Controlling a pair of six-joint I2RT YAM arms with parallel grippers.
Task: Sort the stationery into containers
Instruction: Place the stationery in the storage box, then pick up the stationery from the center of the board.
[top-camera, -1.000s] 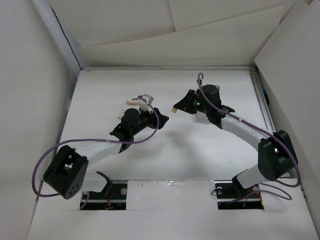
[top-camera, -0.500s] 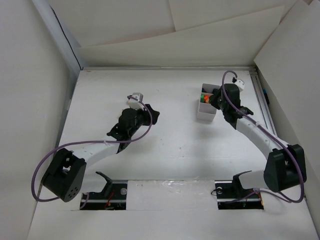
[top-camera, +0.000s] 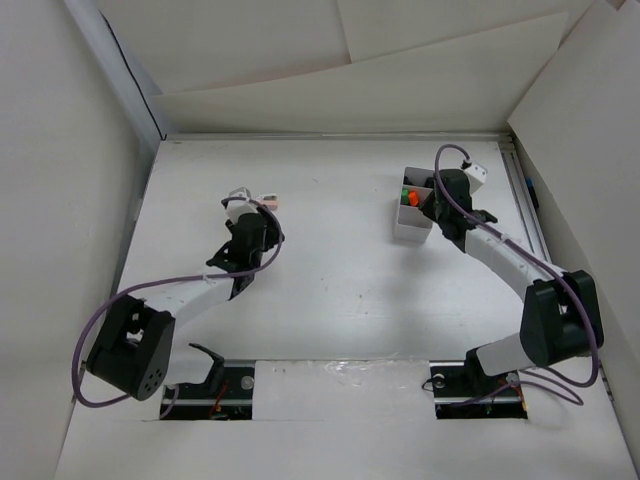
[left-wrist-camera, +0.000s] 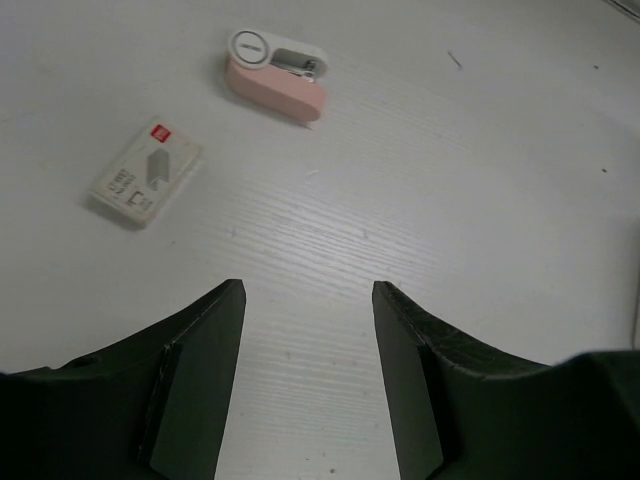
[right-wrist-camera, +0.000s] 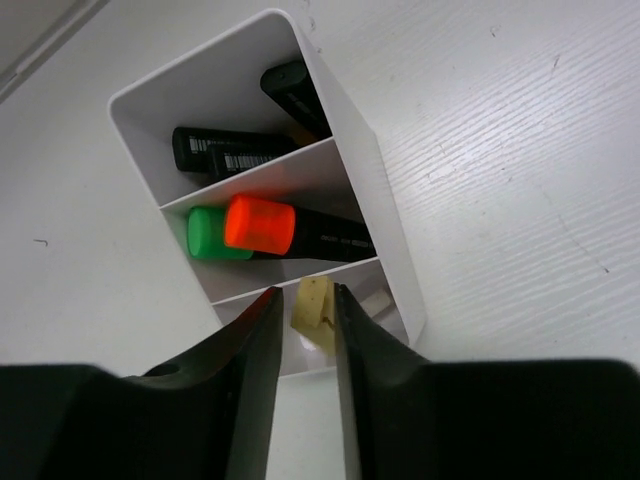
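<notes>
White table (top-camera: 330, 290), both arms out over it. The white box (right-wrist-camera: 388, 250) sits far right with three compartments. Far one holds black markers (right-wrist-camera: 215, 150), and the middle one holds an orange-capped marker (right-wrist-camera: 260, 225) and a green-capped marker (right-wrist-camera: 210, 235).

My right gripper (right-wrist-camera: 305, 293) is over the near compartment with the beige eraser (right-wrist-camera: 312, 305) between the fingers. The gap is narrow. I can't tell whether it's clamped or already let go.

My left gripper (left-wrist-camera: 307, 290) has its jaws apart with nothing in them. It points at the pink stapler (left-wrist-camera: 275, 75) and the staple box (left-wrist-camera: 145, 172), both loose on the table ahead of it, near each other but not touching.

Handling, my read:
- **Stapler:** rigid, light, with a smooth shell that may slip. I'd pinch across the narrow body at mid-length.
- **Staple box:** thin card, flat and crushable. Take it across the short sides with a gentle squeeze.
- **Eraser:** tiny, light, a bit soft and grippy. The flat faces are fine.

Versus a second ago, the right arm was mid-table carrying the eraser and is now at the box. The left gripper has swung further left, toward the stapler. Half a second ago the right arm was already at the box.
</notes>
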